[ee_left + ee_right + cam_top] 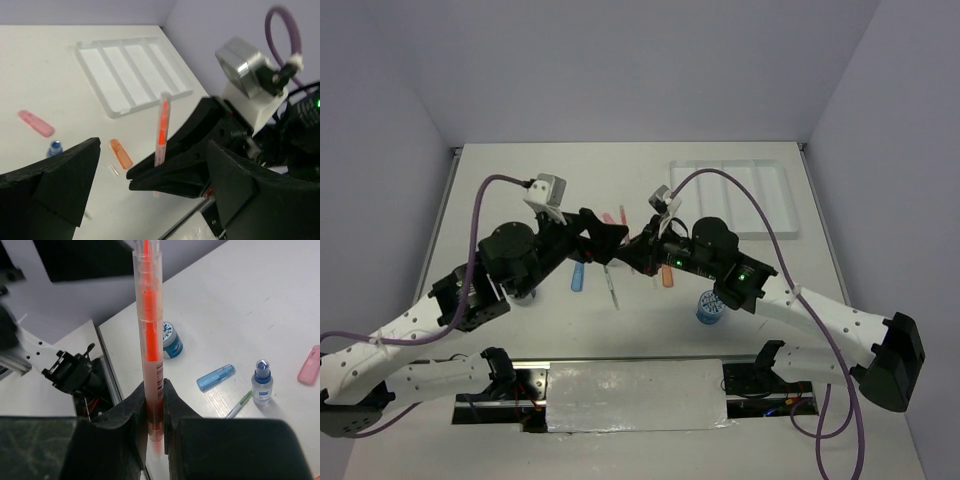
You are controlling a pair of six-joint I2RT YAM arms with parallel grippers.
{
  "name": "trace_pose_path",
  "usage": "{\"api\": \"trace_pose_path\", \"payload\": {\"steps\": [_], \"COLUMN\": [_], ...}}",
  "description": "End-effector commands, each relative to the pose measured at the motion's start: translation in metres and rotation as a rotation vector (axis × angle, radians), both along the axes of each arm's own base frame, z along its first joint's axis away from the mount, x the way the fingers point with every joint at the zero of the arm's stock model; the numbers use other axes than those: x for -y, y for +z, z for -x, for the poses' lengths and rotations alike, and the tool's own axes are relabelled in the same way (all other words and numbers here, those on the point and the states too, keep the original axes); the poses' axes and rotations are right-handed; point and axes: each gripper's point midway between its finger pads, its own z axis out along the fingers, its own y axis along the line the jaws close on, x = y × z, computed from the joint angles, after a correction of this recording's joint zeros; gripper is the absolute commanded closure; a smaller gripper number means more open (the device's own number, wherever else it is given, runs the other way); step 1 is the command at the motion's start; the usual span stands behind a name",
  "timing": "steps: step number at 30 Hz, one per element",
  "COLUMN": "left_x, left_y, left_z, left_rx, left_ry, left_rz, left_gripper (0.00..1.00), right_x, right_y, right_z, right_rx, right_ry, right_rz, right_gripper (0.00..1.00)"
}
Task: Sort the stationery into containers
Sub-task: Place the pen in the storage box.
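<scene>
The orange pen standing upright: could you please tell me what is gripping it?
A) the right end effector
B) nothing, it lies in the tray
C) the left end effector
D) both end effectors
A: the right end effector is clamped on the orange pen near its lower end, while the left end effector stands open, clear of it.

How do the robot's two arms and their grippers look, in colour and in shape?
The left arm and right arm have white lower links and black, rounded joints. The left gripper and right gripper have black wedge-shaped fingers. A purple cable loops to each grey wrist camera. Small green lights glow on the right arm.
</scene>
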Motion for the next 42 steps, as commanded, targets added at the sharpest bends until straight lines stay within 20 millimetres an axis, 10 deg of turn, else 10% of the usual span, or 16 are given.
{"api": "trace_pose_path", "payload": {"steps": [1,5,8,13,21,34,42], "left_x": [-0.034,-0.090,-0.138,-0.151,-0.156,-0.145,-0.138], "left_y": [0.042,0.101,0.092,0.023,-0.069,-0.114,-0.123], "left_z": [-0.008,-0.010,-0.005,0.011,0.035,0.044,0.045], "left_rx": [0.038,0.031,-0.026,-0.121,-0.279,-0.337,-0.352], "left_ry": [0.145,0.371,0.549,0.514,0.447,0.340,0.312], "left_rz": [0.008,0.140,0.107,-0.145,-0.291,-0.430,-0.431], "left_gripper": [0.01,0.01,0.01,0.01,0.01,0.01,0.01], "right_x": [0.000,0.012,0.050,0.123,0.162,0.189,0.178], "right_y": [0.017,-0.028,-0.057,-0.102,-0.129,-0.215,-0.209], "right_z": [-0.011,-0.039,-0.084,-0.173,-0.257,-0.294,-0.292], "right_rx": [0.040,-0.056,-0.182,-0.375,-0.452,-0.628,-0.626], "right_ry": [-0.055,-0.174,-0.368,-0.750,-0.894,-0.903,-0.842], "right_rz": [-0.095,0.029,0.099,0.408,0.553,0.718,0.688], "right_gripper": [1.00,1.00,1.00,1.00,0.98,0.84,0.34]}}
